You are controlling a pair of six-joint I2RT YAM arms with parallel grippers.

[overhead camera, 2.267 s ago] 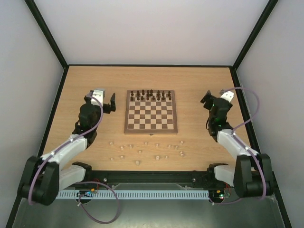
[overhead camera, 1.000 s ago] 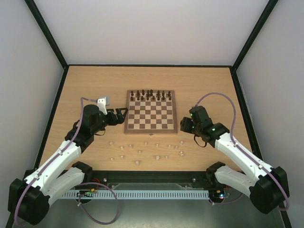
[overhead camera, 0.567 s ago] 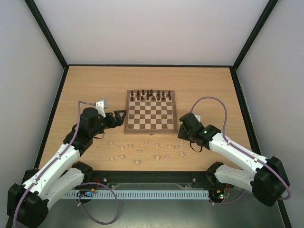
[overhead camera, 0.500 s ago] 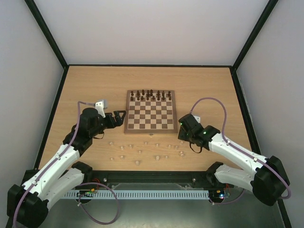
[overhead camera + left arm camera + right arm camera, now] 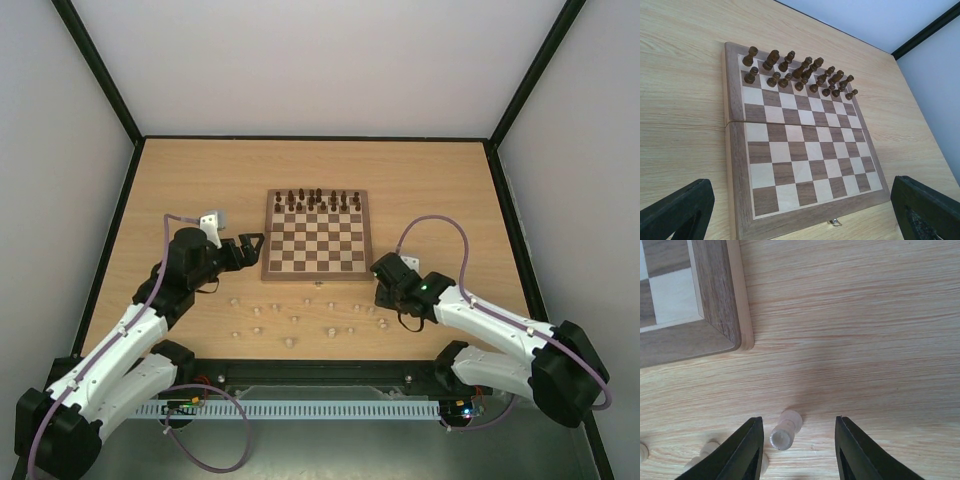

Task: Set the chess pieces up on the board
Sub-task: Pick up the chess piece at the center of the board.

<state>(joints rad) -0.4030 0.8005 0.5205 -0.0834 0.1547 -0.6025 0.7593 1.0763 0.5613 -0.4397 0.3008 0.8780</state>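
One board (image 5: pixel 300 277), sixteen dark pieces (image 5: pixel 801 84), fifteen-odd pale pieces (image 5: pixel 330 330)

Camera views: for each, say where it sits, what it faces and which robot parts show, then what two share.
Top external: above and behind the arms, looking down at the table; both arms, left gripper, right gripper show.
Left wrist: left of the board, facing across it; its open fingertips at bottom corners.
Right wrist: facing down at the board's corner and a pale chess piece between its fingers.
Shared: left wrist and top both show the dark pieces.
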